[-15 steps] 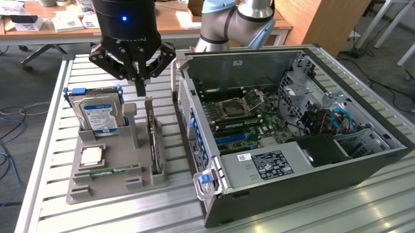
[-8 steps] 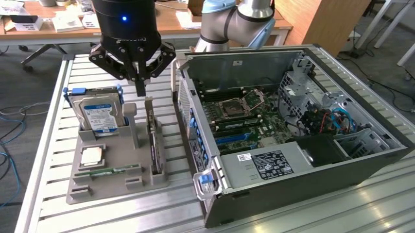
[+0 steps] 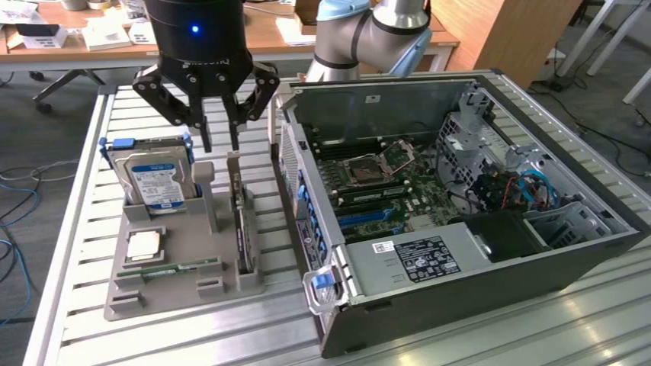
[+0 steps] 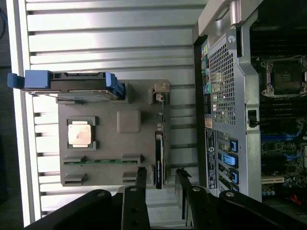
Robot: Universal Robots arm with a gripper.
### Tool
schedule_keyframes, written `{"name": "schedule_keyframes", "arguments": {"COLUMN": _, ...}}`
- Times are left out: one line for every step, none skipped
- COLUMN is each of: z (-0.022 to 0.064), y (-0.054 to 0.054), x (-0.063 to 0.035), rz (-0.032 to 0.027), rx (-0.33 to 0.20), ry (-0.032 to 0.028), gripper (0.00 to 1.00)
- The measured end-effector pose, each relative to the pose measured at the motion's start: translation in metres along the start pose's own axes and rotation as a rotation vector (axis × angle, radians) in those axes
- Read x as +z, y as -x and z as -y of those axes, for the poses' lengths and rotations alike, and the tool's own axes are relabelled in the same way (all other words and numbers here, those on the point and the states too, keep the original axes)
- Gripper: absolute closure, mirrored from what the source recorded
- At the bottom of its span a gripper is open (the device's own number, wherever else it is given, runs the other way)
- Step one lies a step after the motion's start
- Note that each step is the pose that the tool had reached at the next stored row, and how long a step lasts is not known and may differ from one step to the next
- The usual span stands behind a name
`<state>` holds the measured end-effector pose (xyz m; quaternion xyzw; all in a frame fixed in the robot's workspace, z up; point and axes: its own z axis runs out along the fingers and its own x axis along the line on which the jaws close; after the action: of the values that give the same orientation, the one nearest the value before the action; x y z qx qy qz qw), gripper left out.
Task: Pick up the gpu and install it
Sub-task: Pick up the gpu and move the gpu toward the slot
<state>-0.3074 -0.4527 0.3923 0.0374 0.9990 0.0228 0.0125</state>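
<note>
The gpu [image 3: 242, 229] is a thin black card standing on edge in a slot along the side of the grey holder [image 3: 173, 293] nearest the computer case, its pale bracket end [image 3: 233, 164] pointing up and back. My gripper [image 3: 219, 143] hangs open just above that bracket end, fingers apart with nothing between them. From the wrist view the gpu [image 4: 159, 160] appears edge-on, and the two black fingertips [image 4: 140, 175] stand on either side of its line, with the gripper [image 4: 160, 176] centred over it.
The holder also carries a hard drive [image 3: 152, 181] in a blue caddy, a CPU [image 3: 143, 244] and a green RAM stick [image 3: 168, 269]. The open computer case [image 3: 489, 252] lies at the exterior view's right, motherboard [image 3: 382, 187] exposed. Everything rests on a slatted metal table [image 3: 254, 335].
</note>
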Motion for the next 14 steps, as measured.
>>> {"name": "schedule_keyframes", "arguments": {"z": 0.0000, "y": 0.000, "x": 0.0000, "rz": 0.0000, "rx": 0.000, "ry": 0.0000, "gripper": 0.65}}
{"name": "schedule_keyframes", "arguments": {"z": 0.0000, "y": 0.000, "x": 0.0000, "rz": 0.0000, "rx": 0.000, "ry": -0.0001, "gripper": 0.58}}
{"name": "schedule_keyframes", "arguments": {"z": 0.0000, "y": 0.000, "x": 0.0000, "rz": 0.0000, "rx": 0.000, "ry": 0.0000, "gripper": 0.58}}
{"name": "schedule_keyframes", "arguments": {"z": 0.0000, "y": 0.000, "x": 0.0000, "rz": 0.0000, "rx": 0.000, "ry": 0.0000, "gripper": 0.58}}
{"name": "schedule_keyframes", "arguments": {"z": 0.0000, "y": 0.000, "x": 0.0000, "rz": 0.0000, "rx": 0.000, "ry": 0.0000, "gripper": 0.58}}
{"name": "schedule_keyframes", "arguments": {"z": 0.0000, "y": 0.000, "x": 0.0000, "rz": 0.0000, "rx": 0.000, "ry": 0.0000, "gripper": 0.58}}
{"name": "schedule_keyframes", "arguments": {"z": 0.0000, "y": 0.000, "x": 0.0007, "rz": 0.0002, "rx": 0.000, "ry": 0.0002, "gripper": 0.58}}
{"name": "schedule_keyframes", "arguments": {"z": 0.0001, "y": 0.000, "x": 0.0017, "rz": 0.0001, "rx": 0.000, "ry": 0.0001, "gripper": 0.58}}
{"name": "schedule_keyframes", "arguments": {"z": 0.0002, "y": 0.000, "x": 0.0029, "rz": 0.0000, "rx": 0.000, "ry": 0.0001, "gripper": 0.58}}
{"name": "schedule_keyframes", "arguments": {"z": 0.0002, "y": 0.000, "x": 0.0044, "rz": -0.0001, "rx": 0.000, "ry": 0.0000, "gripper": 0.58}}
{"name": "schedule_keyframes", "arguments": {"z": 0.0003, "y": 0.000, "x": 0.0060, "rz": 0.0000, "rx": 0.000, "ry": 0.0001, "gripper": 0.58}}
{"name": "schedule_keyframes", "arguments": {"z": 0.0004, "y": 0.000, "x": 0.0076, "rz": 0.0000, "rx": 0.000, "ry": 0.0001, "gripper": 0.58}}
{"name": "schedule_keyframes", "arguments": {"z": 0.0004, "y": 0.000, "x": 0.0090, "rz": 0.0000, "rx": 0.000, "ry": 0.0001, "gripper": 0.58}}
{"name": "schedule_keyframes", "arguments": {"z": 0.0005, "y": 0.000, "x": 0.0101, "rz": 0.0000, "rx": 0.000, "ry": 0.0001, "gripper": 0.58}}
